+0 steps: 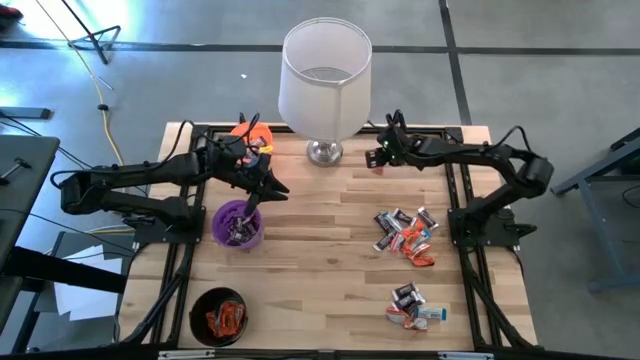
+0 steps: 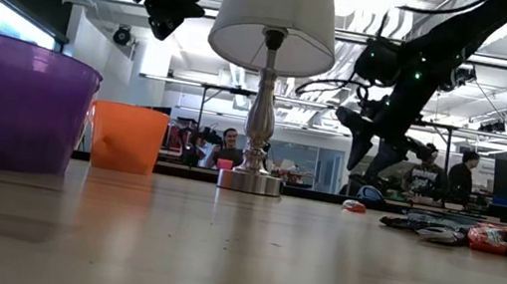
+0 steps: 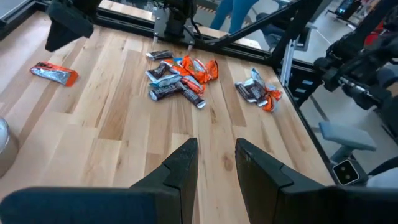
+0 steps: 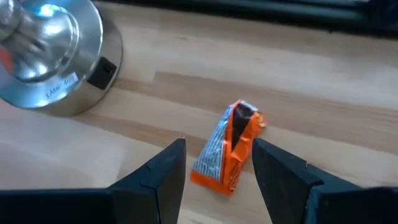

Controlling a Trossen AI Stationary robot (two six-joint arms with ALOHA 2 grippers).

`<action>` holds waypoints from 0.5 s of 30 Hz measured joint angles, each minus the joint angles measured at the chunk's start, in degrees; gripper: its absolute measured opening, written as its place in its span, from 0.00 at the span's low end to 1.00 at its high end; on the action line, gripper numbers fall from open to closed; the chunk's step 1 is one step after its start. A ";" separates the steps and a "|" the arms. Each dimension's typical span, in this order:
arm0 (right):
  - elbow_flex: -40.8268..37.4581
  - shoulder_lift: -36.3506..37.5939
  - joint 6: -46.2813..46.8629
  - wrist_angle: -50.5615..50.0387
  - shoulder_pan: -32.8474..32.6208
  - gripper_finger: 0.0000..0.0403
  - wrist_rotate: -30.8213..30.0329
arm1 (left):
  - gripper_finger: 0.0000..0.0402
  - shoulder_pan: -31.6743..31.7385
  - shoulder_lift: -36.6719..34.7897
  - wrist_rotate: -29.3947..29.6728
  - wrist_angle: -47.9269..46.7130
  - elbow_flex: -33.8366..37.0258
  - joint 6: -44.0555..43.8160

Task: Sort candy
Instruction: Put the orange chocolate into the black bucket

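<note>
I'm on the pick-up step with the right hand (image 4: 217, 163). It hangs over the tabletop (image 1: 330, 220) at about one o'clock, just right of the lamp's (image 1: 324, 80) silver base, with its fingers spread and nothing in them. Between them lies a lone orange candy (image 4: 227, 149), its wrapper orange with a silver end and a dark patch. I judge the hand is above it and not yet touching; the low view shows the hand clear of the wood.

The next move calls for a straight descent so the fingers pass either side of the wrapper, then a close, a lift, and a carry to the matching cup. The black cup at seven o'clock looks the likely home.

The left hand (image 3: 214, 163) waits above the purple cup (image 1: 238, 224) at nine o'clock, fingers a little apart and empty.

The rest of the candy sits in a main pile (image 1: 404, 235) at three o'clock and a smaller pile (image 1: 413, 305) at five o'clock. The black cup (image 1: 219, 315) at seven o'clock holds orange wrappers.

The orange cup is half hidden under the left arm, so I can't read its contents. What lies in the purple cup I can only guess at as dark wrappers.
</note>
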State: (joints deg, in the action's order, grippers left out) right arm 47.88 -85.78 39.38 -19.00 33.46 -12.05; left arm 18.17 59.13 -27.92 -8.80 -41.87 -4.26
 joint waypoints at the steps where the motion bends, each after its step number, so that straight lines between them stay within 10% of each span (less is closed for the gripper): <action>1: 0.02 -0.65 -0.65 0.19 0.75 0.44 1.65 | 0.23 0.00 0.00 0.00 0.00 0.00 0.04; 7: 0.04 -7.83 -0.89 0.38 3.64 0.44 11.88 | 0.23 0.00 0.00 0.02 -0.55 0.00 1.68; 15: 0.07 -11.03 -4.75 1.64 4.35 0.44 10.70 | 0.23 0.12 0.00 0.02 -0.49 0.00 2.02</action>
State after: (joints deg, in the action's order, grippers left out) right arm 47.94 -96.80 34.63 -17.37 37.81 -1.34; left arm 18.29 59.13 -27.90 -9.29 -41.87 -2.24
